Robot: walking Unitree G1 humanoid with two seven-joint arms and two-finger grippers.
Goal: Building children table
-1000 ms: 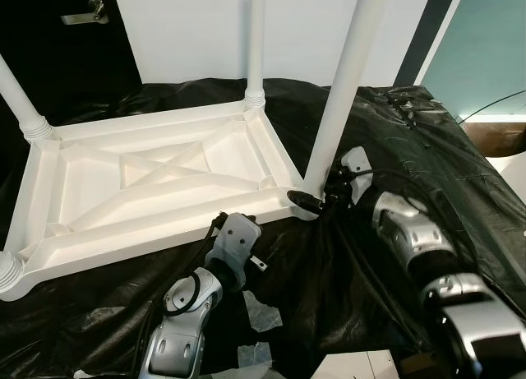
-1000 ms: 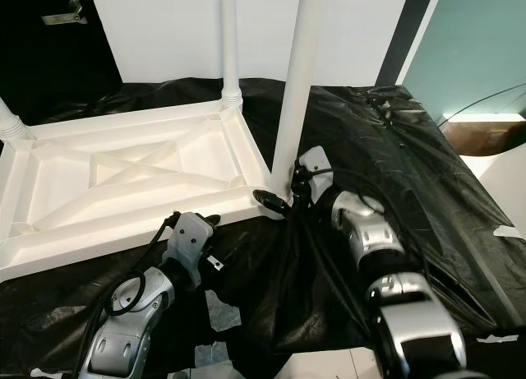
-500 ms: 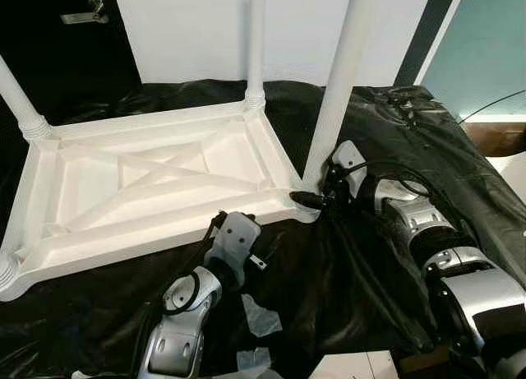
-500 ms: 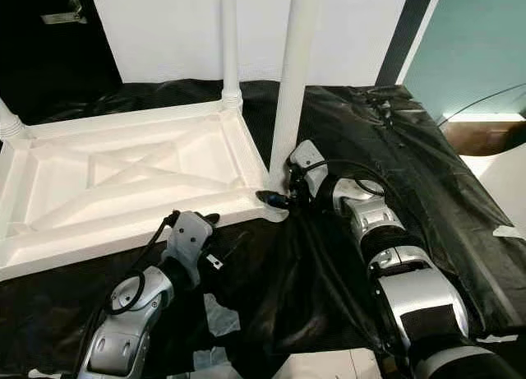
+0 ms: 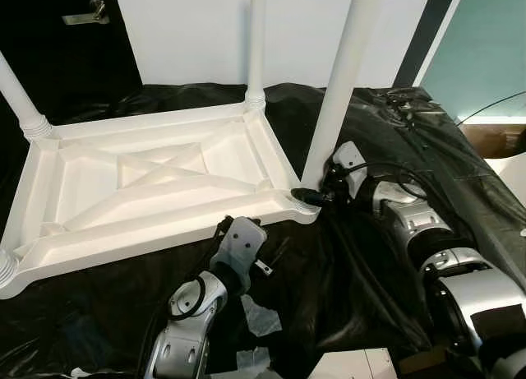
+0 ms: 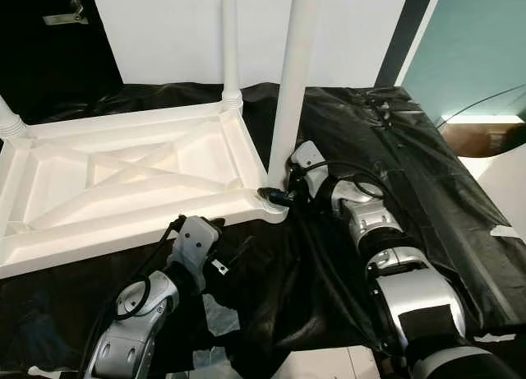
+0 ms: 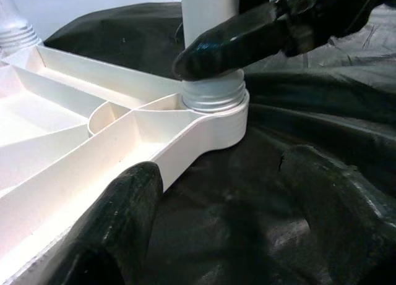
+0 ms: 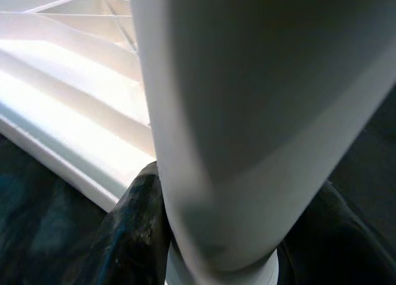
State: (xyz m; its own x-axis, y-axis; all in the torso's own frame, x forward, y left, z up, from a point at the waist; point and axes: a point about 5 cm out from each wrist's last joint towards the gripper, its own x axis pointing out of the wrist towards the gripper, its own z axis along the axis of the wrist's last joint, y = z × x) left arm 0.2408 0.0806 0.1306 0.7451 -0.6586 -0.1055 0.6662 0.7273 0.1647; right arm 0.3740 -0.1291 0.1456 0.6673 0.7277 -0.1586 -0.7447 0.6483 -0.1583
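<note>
Right pincer (image 5: 311, 196) clamps table leg (image 5: 337, 91) base (left pincer (image 7: 216, 204) spread).

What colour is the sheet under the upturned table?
Black, glossy and wrinkled sheet; it shows best in the left eye view.

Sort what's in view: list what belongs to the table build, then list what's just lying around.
Part of the job:
- upturned white tabletop
- near-corner leg, right gripper clamped at its base
- other fitted legs
- left gripper, open beside the corner

Lying about:
- black plastic sheet
- tape scraps
</note>
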